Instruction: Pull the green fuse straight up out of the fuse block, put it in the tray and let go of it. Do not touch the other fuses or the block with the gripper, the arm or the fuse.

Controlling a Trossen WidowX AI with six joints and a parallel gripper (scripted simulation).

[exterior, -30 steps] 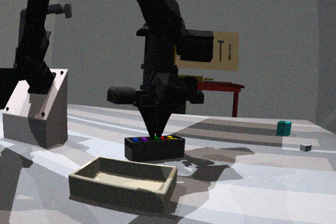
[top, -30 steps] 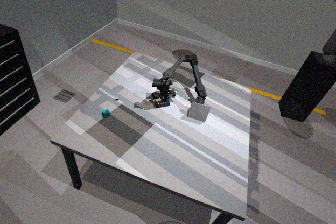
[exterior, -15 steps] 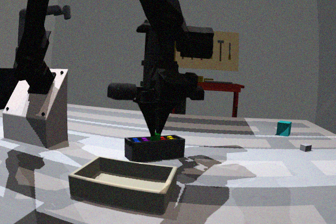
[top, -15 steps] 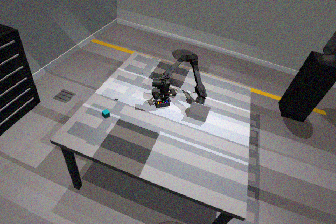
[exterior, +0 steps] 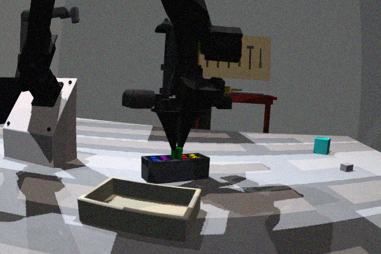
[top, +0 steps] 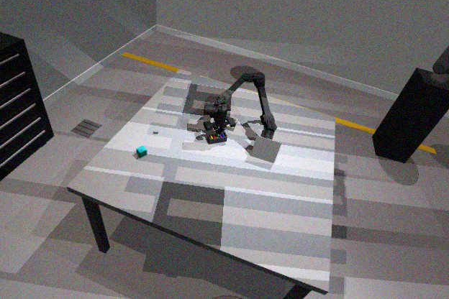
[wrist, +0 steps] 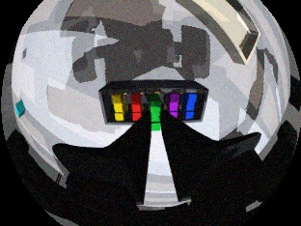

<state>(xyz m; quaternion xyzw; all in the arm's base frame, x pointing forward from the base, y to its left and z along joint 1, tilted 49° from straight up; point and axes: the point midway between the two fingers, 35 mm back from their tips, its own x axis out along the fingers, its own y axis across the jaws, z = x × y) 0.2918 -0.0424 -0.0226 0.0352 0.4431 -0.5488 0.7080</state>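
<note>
The green fuse (exterior: pixel 176 153) (wrist: pixel 155 114) stands upright at the middle of the row, its body showing above the top of the black fuse block (exterior: pixel 174 171) (wrist: pixel 154 85). It stands higher than the other fuses; its lower end is hidden. My gripper (exterior: pixel 177 148) (wrist: pixel 155 115) is shut on its top, with the fingers just above the block. The yellow fuse (wrist: pixel 118 108) and red fuse (wrist: pixel 136 107) sit on one side, the purple fuse (wrist: pixel 174 106) and blue fuse (wrist: pixel 190 106) on the other. The beige tray (exterior: pixel 133 213) (wrist: pixel 214 29) holds nothing that I can see.
The tray stands close beside the block, nearer the exterior camera. A teal cube (top: pixel 141 151) (exterior: pixel 322 145) (wrist: pixel 19 108) and a small grey block (top: pixel 155 132) (exterior: pixel 346 167) lie farther off on the table. The arm's pale slanted base (top: pixel 265 149) (exterior: pixel 41 139) stands on the other side.
</note>
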